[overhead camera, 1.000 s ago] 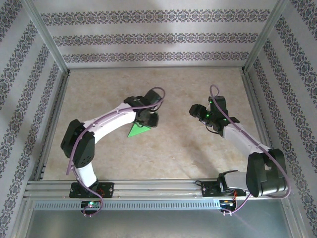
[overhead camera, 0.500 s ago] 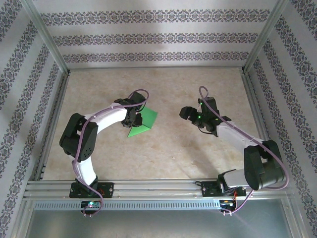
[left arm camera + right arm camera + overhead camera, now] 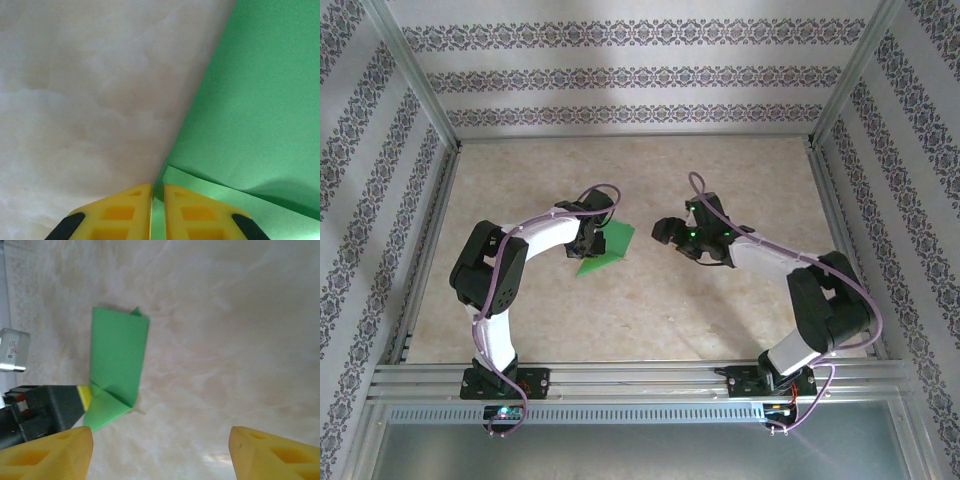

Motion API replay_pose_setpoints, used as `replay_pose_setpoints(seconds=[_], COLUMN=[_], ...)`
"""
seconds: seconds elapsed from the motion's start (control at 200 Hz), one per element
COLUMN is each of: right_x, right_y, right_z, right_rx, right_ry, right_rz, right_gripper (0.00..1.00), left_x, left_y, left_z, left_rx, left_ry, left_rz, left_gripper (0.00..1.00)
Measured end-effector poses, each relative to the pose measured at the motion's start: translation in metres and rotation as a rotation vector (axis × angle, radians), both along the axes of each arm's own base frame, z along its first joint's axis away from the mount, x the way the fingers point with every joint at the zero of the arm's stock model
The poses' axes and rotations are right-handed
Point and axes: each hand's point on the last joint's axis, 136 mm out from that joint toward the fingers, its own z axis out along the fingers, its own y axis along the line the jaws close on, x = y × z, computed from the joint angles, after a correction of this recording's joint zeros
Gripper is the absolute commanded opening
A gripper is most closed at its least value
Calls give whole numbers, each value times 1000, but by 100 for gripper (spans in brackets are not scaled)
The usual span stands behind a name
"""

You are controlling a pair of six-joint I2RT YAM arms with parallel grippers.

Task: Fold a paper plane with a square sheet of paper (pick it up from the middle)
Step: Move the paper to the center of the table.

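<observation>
I hold the left fingers (image 3: 142, 212) slightly apart at the folded paper's edge while the open right fingers (image 3: 669, 232) move toward it.

Beige marbled tabletop (image 3: 650, 320), metal-railed, with one folded green paper (image 3: 605, 248) on it left of centre.

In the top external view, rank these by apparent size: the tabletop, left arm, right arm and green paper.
1. the tabletop, largest.
2. left arm and right arm: they look about alike, so I don't rank one above the other.
3. green paper, smallest.
</observation>
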Motion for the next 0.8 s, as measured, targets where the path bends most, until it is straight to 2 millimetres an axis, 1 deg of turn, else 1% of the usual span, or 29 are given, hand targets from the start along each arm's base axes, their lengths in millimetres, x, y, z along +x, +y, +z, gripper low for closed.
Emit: replay_pose_setpoints(seconds=[0.09,0.135,0.225,0.295,0.395,0.495,0.605,0.7,0.799], right_x=[-4,-7,-10,-12,-16,-15,-13,-14,-16], right_y=[21,29,46,57,64,63,58,46,25], right_z=[-10,-15,-25,-30,-33,-34,-35,-35,-35], right_rx=[30,36,46,52,59,59,52,45,41], right_ry=[68,101,158,188,214,221,219,218,216], right_rz=[7,6,4,1,-6,-22,-41,-68,-111], right_gripper=[61,57,51,50,49,49,49,49,49], left_x=[-2,-2,-2,-4,-6,-8,-11,-17,-20], left_y=[2,2,2,0,-2,-5,-11,-24,-43], left_z=[-2,-3,-3,-4,-4,-4,-4,-3,-1], left_rx=[-1,-3,-12,-26,-45,-60,-63,-69,-76], left_ry=[7,9,13,21,28,33,36,44,49], left_rz=[13,19,26,31,41,44,37,12,-18], left_gripper=[12,11,11,11,11,11,11,11,11])
